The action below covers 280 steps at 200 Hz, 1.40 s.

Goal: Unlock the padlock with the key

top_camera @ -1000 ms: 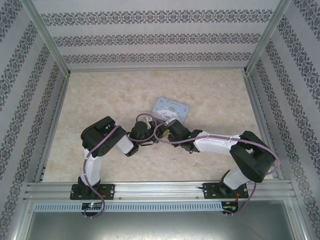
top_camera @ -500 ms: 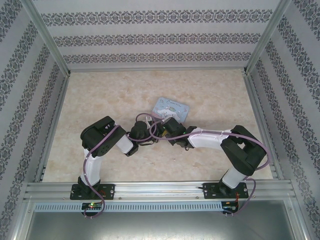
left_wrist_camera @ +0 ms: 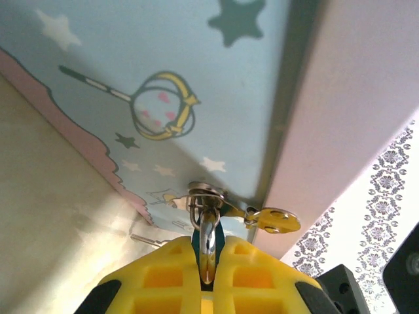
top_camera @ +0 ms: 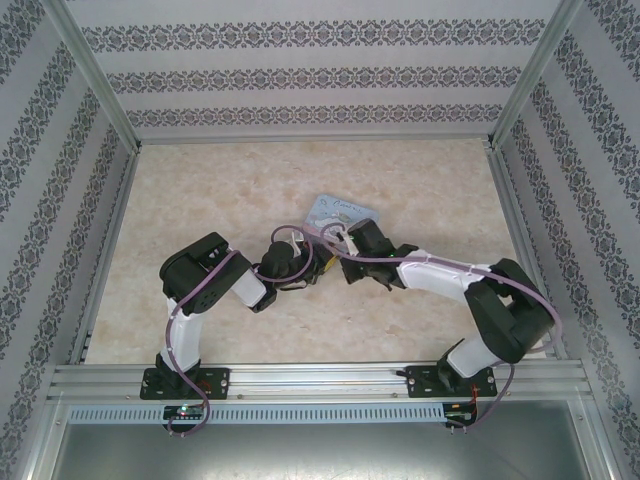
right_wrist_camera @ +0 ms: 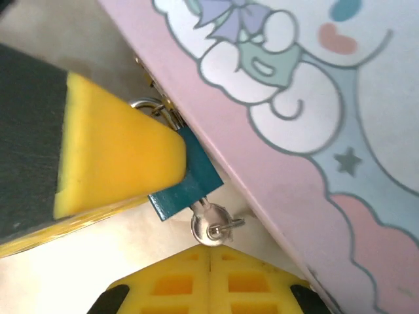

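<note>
The padlock [right_wrist_camera: 183, 190] has a teal body and hangs against the pink edge of the cartoon tin [right_wrist_camera: 308, 98]. Its silvery shackle [left_wrist_camera: 207, 226] runs through the tin's metal loop [left_wrist_camera: 204, 195]. My left gripper [left_wrist_camera: 208, 252] is shut on the padlock body, and one of its yellow fingers [right_wrist_camera: 111, 163] covers most of the lock. The key [right_wrist_camera: 209, 226] sticks out of the padlock's bottom, its round silver head showing. My right gripper [right_wrist_camera: 209, 250] is shut, its tips just at the lower rim of the key's head, nothing visibly between them. From above, both wrists meet beside the tin [top_camera: 342, 213].
A brass-coloured tab [left_wrist_camera: 275, 220] hangs on a small ring by the tin's loop. A thin metal sliver [left_wrist_camera: 145, 240] sticks out from the key's head, above the marble-patterned table [top_camera: 220, 190]. Patterned walls and aluminium posts ring the table; the arms' bases sit on the front rail [top_camera: 320, 380].
The right gripper has gone from partly open to shut. The right arm swung left, then its wrist moved up toward the tin, elbow out to the right. The left arm held still.
</note>
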Each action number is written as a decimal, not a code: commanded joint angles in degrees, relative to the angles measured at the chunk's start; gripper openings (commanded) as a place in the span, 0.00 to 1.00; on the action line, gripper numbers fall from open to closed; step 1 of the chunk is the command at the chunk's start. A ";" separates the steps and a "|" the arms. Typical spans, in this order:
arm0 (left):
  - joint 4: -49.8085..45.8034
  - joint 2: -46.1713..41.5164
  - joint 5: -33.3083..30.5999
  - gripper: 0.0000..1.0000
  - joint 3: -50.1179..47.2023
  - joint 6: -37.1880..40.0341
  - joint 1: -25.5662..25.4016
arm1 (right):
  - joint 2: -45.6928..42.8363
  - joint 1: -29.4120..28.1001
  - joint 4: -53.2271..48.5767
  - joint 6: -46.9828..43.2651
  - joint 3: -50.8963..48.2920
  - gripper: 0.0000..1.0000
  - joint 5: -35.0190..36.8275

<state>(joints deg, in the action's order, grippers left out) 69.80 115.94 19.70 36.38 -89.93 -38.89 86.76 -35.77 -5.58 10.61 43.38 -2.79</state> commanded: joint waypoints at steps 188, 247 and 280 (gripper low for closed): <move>-3.61 -3.10 2.73 0.00 0.40 0.72 -0.13 | 3.06 -9.30 -2.33 -7.29 1.34 0.35 17.77; -3.74 -3.22 2.99 0.00 0.45 0.80 -0.17 | 7.98 -9.47 -2.83 -8.11 5.71 0.31 20.79; -3.30 -3.30 3.10 0.00 0.18 0.71 -0.13 | 10.52 -8.51 -3.35 -8.98 7.93 0.23 20.88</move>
<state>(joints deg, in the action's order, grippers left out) 66.39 114.37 20.93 36.38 -89.86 -38.89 95.57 -44.86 -8.49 3.01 48.77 16.16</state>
